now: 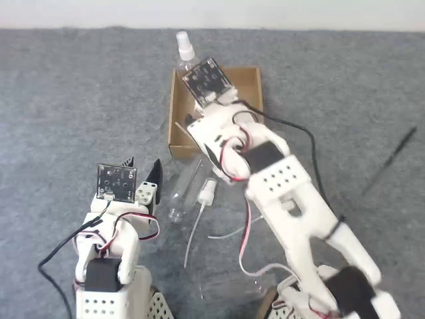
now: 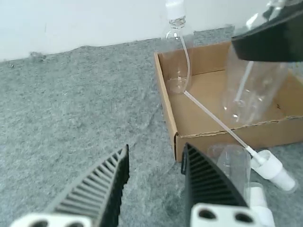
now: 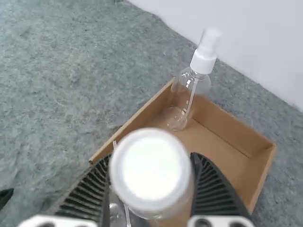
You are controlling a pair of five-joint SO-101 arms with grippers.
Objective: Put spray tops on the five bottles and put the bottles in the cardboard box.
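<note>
White plastic left arm (image 1: 109,244) and right arm (image 1: 292,199) carry black motors, ribbed black jaws, red and black cables.

My claw (image 2: 156,158) hangs open over the grey carpet (image 2: 71,104). Beyond it a spray top (image 2: 271,169) lies beside the cardboard box (image 2: 165,106); a bottle (image 2: 178,71) stands in its far corner.

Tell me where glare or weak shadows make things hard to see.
High view: even light, faint shadows; the clear bottle on the carpet barely stands out. Right wrist view: the white top looks flat. Left wrist view: highlights streak the held bottle.
</note>
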